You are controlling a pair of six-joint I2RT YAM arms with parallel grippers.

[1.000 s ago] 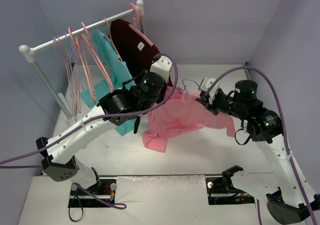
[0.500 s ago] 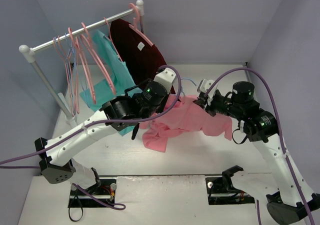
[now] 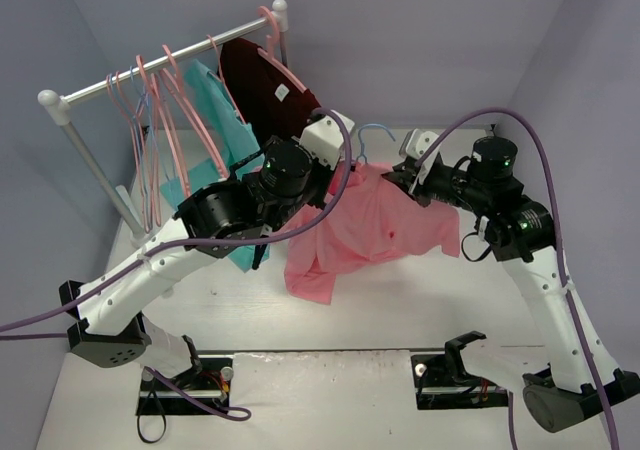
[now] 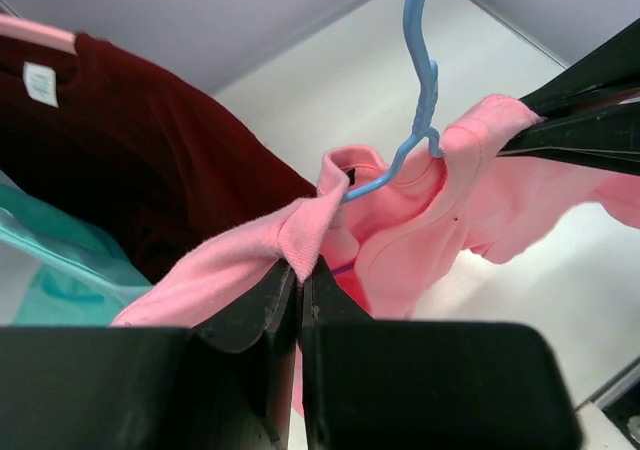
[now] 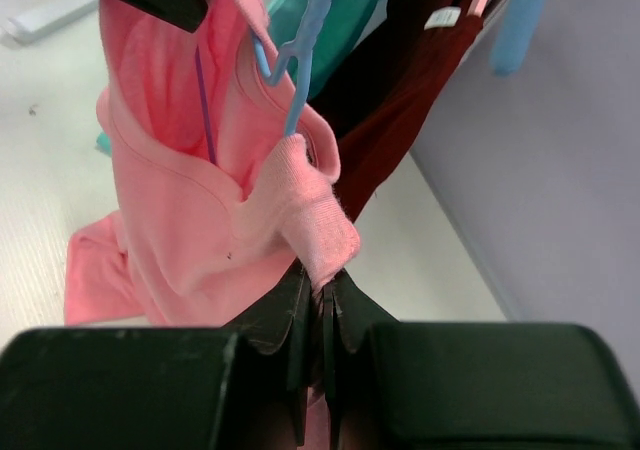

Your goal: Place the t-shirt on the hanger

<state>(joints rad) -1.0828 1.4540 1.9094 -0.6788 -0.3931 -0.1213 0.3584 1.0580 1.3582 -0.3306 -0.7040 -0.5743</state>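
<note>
The salmon-pink t-shirt [image 3: 370,225] hangs in the air between my two arms, its lower part draped down to the table. The light-blue hanger [image 3: 372,135] sits inside the collar, its hook sticking up above the neck opening [image 4: 420,80] [image 5: 300,60]. My left gripper [image 4: 298,270] is shut on a fold of the t-shirt [image 4: 300,235] at the collar's left side. My right gripper [image 5: 325,285] is shut on the t-shirt [image 5: 310,210] at the collar's right side. In the top view the left gripper [image 3: 330,185] and right gripper [image 3: 408,175] stand on either side of the hook.
A white clothes rail [image 3: 160,65] stands at the back left with several pink hangers [image 3: 165,110], a teal shirt [image 3: 215,140] and a dark maroon shirt [image 3: 265,90]. The maroon shirt hangs close behind my left gripper. Lavender walls close in the table.
Both grippers have risen and moved toward the back, lifting the t-shirt's collar higher. The hanger's hook now stands up more clearly above the collar.
</note>
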